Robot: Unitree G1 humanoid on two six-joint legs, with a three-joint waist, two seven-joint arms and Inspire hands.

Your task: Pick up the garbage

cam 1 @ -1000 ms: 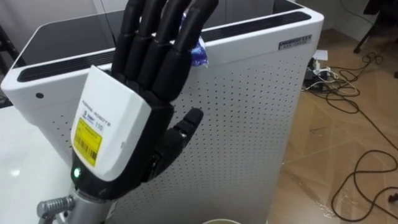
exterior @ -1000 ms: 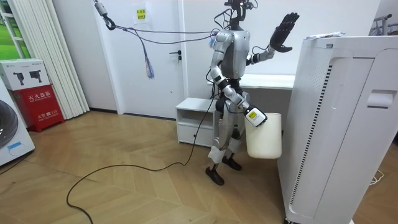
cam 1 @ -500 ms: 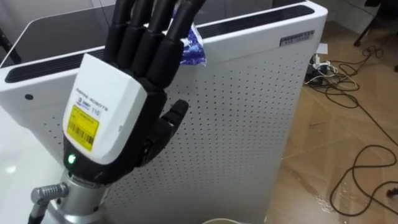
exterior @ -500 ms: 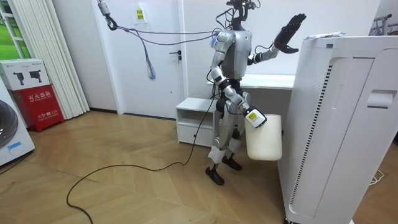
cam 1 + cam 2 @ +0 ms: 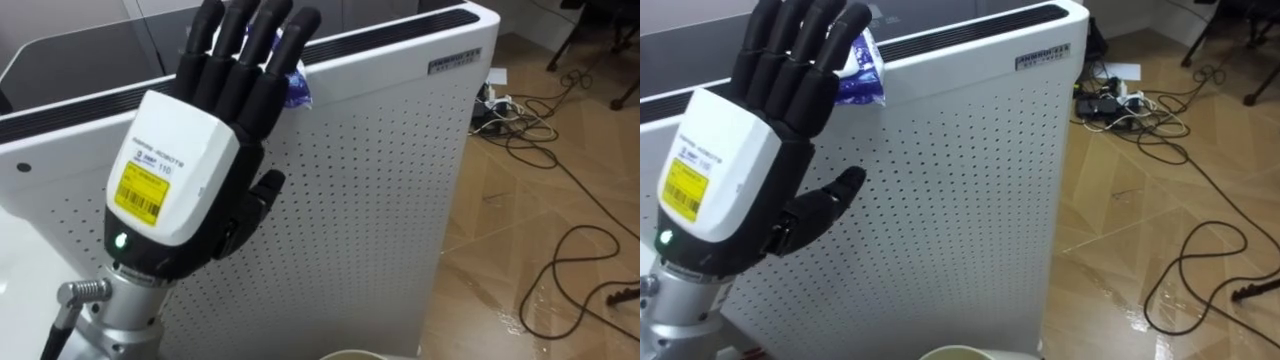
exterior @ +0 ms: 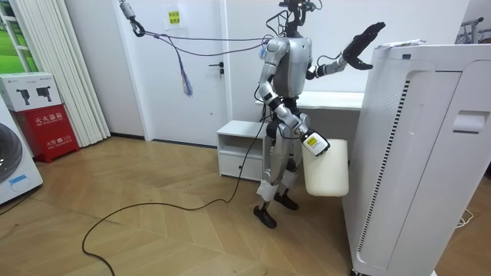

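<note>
A crumpled blue-and-white wrapper [image 5: 296, 88] lies on the top edge of a tall white perforated appliance [image 5: 380, 180]. My left hand [image 5: 180, 180] is raised in front of it, open, with straight fingers whose tips reach up over the wrapper and hide part of it. In the room view I stand beside the appliance [image 6: 422, 153] with that left hand [image 6: 360, 42] stretched toward the wrapper [image 6: 399, 44]. My right hand [image 6: 311, 143] hangs low at the rim of a cream bin [image 6: 326, 169], which is off the floor. The bin's rim [image 5: 345, 354] shows at the bottom edge.
Dark cables [image 5: 560, 260] and a power strip [image 5: 495, 95] lie on the wooden floor to the right of the appliance. Behind me are a white table [image 6: 330, 100] and a low white cabinet [image 6: 242, 149].
My left arm has reached further toward the appliance's top, bringing the fingers nearer the wrapper. The head camera has shifted a little.
</note>
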